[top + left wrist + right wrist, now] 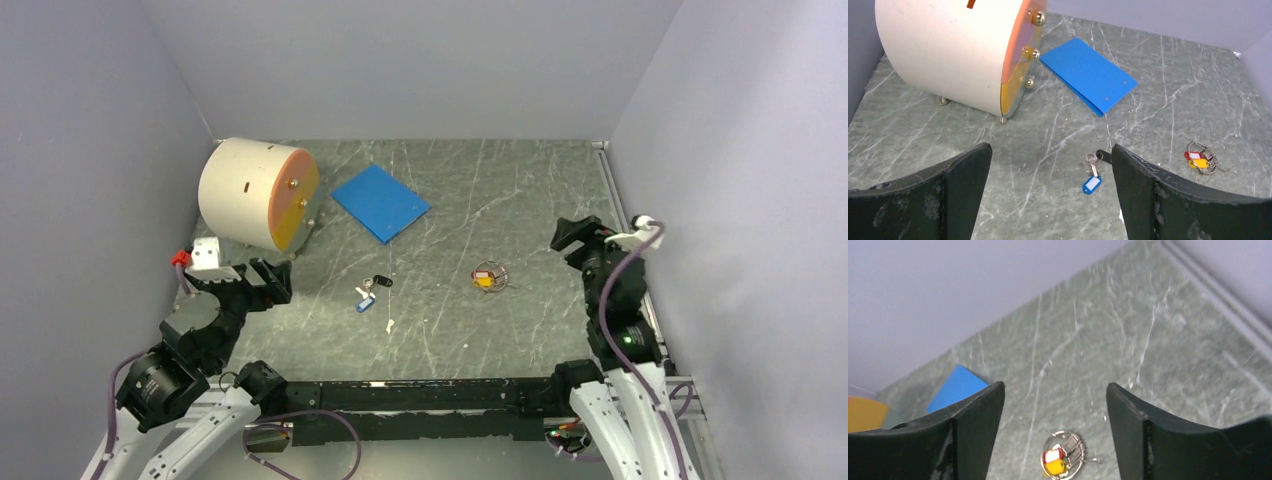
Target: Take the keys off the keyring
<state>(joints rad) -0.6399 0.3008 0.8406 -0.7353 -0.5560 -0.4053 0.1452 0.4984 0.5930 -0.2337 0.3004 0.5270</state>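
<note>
**Jaws wide open on both arms, nothing gripped**

Left gripper (1049,167) is held with its jaws spread apart and empty, same for the right gripper (1055,390). The keyring (1070,447) is seen lying on the table (1158,365) between the right fingers in the wrist view, with red and yellow keys (1053,458) bunched in it. A black-headed key (1103,155) is found beside a blue-and-white tag (1091,184), well apart from the ring. A blue pad (380,202) and a white drum (250,190) are parked back left.
</note>
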